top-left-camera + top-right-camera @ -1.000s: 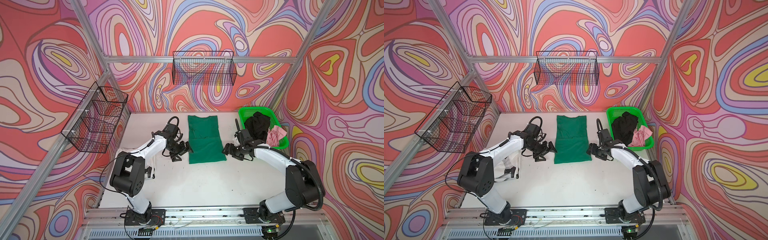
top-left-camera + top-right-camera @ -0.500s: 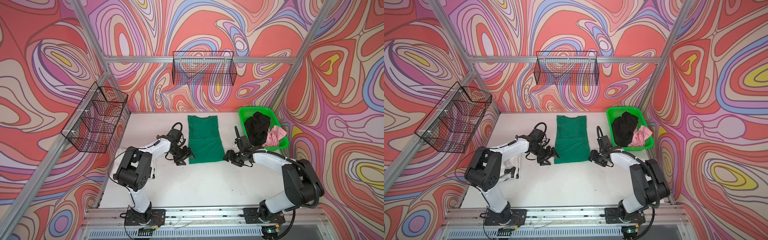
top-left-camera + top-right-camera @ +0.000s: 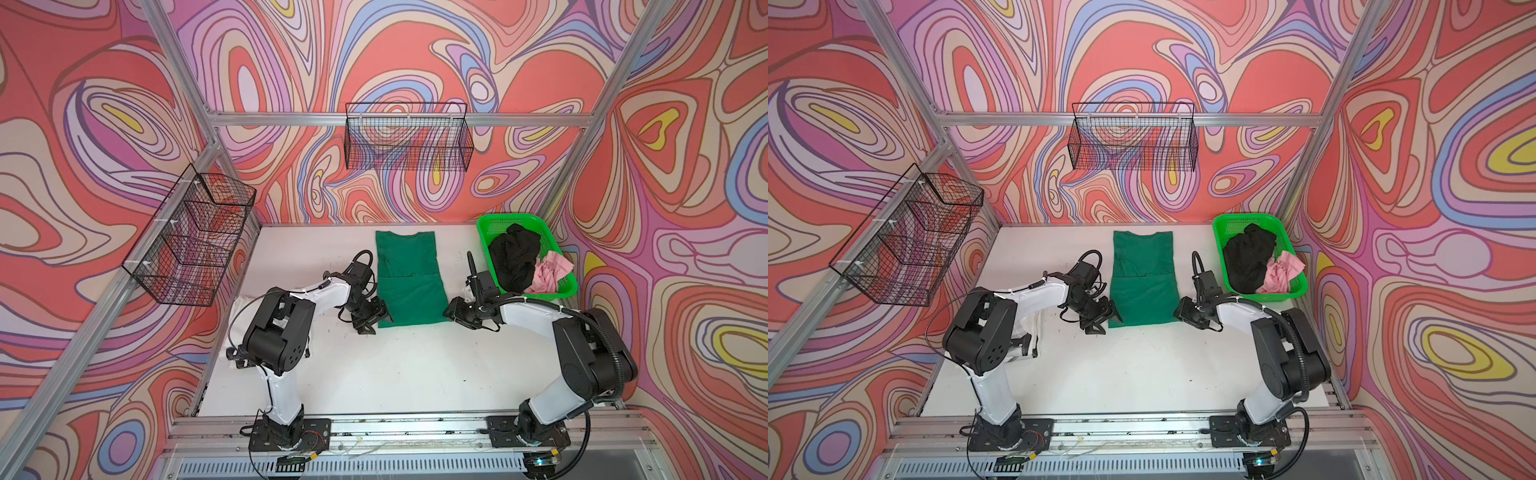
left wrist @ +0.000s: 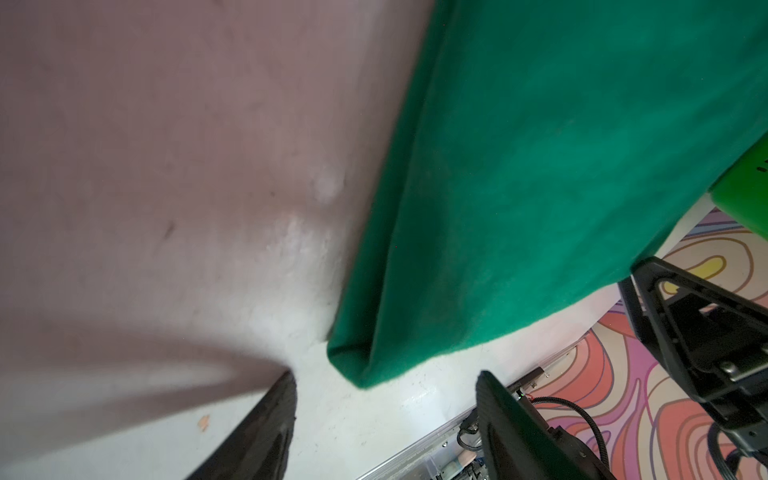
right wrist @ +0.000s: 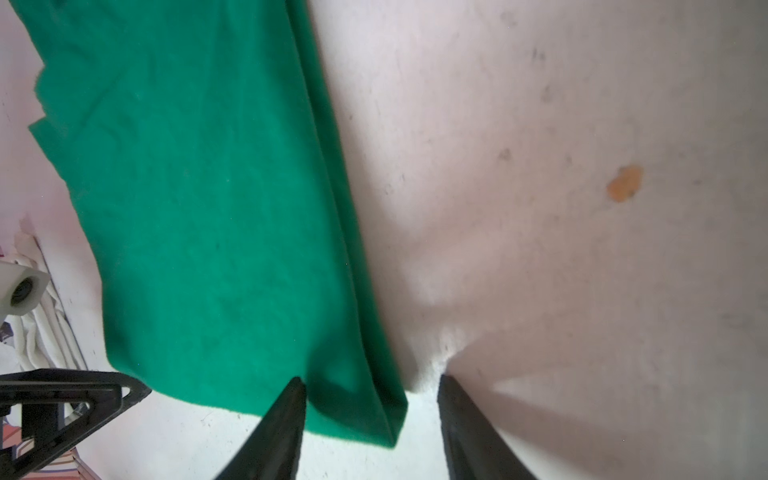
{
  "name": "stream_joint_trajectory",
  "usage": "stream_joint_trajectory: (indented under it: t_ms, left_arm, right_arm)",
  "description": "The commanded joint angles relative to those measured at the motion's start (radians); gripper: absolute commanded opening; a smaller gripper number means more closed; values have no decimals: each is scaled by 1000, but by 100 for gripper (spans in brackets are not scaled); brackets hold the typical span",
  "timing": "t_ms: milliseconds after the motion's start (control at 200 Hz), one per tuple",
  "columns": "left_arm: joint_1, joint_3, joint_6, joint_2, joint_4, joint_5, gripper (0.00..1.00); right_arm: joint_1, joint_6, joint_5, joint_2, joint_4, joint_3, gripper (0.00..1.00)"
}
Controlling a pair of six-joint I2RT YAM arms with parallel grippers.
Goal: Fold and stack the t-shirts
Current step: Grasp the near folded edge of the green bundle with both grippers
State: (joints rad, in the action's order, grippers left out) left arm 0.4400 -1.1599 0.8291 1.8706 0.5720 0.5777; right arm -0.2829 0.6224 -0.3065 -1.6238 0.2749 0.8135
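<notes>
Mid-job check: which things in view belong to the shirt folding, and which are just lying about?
Job:
dark green t-shirt
black t-shirt
pink t-shirt
white t-shirt, by the left arm
green plastic basket

Lying about:
back-wall wire basket
left-wall wire basket

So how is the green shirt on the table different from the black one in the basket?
The green shirt lies flat, folded into a long rectangle; the black shirt is a crumpled heap. The green shirt rests on the table; the black shirt sits in the basket, against a pink shirt. Both are plain, unpatterned cloth.
</notes>
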Motion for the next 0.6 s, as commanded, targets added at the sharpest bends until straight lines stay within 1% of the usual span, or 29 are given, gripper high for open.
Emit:
stream_joint_trajectory:
  t_ms: [0,65,130,275,351,396,451,561,596]
  left_arm:
    - [11,-17,20,37,19,-61,70]
    - [16,-16,23,45,14,-74,67]
    - [18,-14,27,54,8,-74,62]
    - [20,-10,42,70,-10,-74,57]
    - [22,-12,43,72,-13,-79,48]
    - [25,-15,42,74,-11,-85,45]
    - [29,-20,41,77,-10,-89,38]
    - [28,-24,35,85,-8,-97,32]
    - [28,-27,33,87,-9,-98,28]
  right_arm:
    - [-3,11,1,-30,-19,-10,51]
    - [-2,13,-3,-32,-22,-11,50]
    - [-4,15,-10,-33,-26,-17,50]
    - [-2,18,15,-34,3,-23,48]
    - [-3,16,29,-32,15,-28,48]
    - [-3,20,31,-29,15,-32,48]
    - [-4,21,27,-32,13,-34,49]
    - [-3,31,1,-40,-14,-48,48]
    - [-3,33,-5,-43,-21,-49,48]
